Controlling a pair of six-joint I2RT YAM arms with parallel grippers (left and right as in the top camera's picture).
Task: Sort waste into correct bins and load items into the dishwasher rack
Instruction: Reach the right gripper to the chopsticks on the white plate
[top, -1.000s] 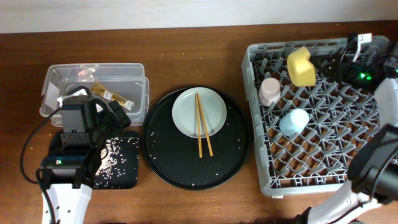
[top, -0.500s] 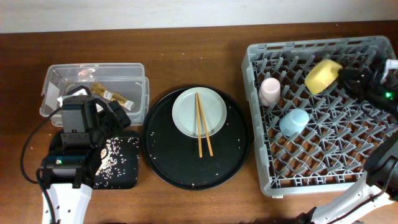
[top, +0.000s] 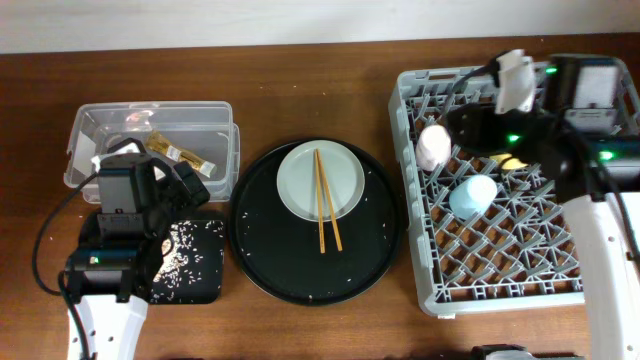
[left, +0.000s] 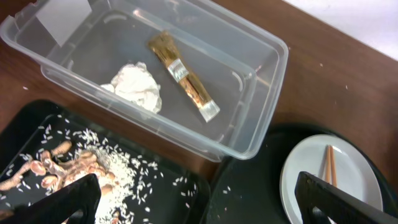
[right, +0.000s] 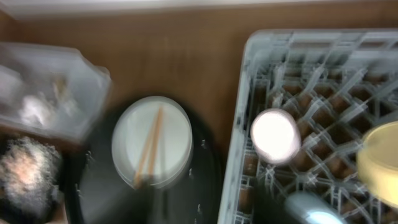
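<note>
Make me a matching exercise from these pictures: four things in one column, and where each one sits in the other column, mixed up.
Things
1. crumpled white tissue
2. pair of wooden chopsticks
3. pink cup
4. loose beige flakes and rice crumbs

Places
A. on the pale round plate
B. in the large grey pegged plastic rack
C. on the shallow black rectangular tray
D. in the clear rectangular plastic tub

Pairs: 1-D, 2-A, 3-B, 4-C.

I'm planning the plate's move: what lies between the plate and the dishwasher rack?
In the overhead view, only the round black tray, reaching nearly to the dishwasher rack; the plate sits on it.
</note>
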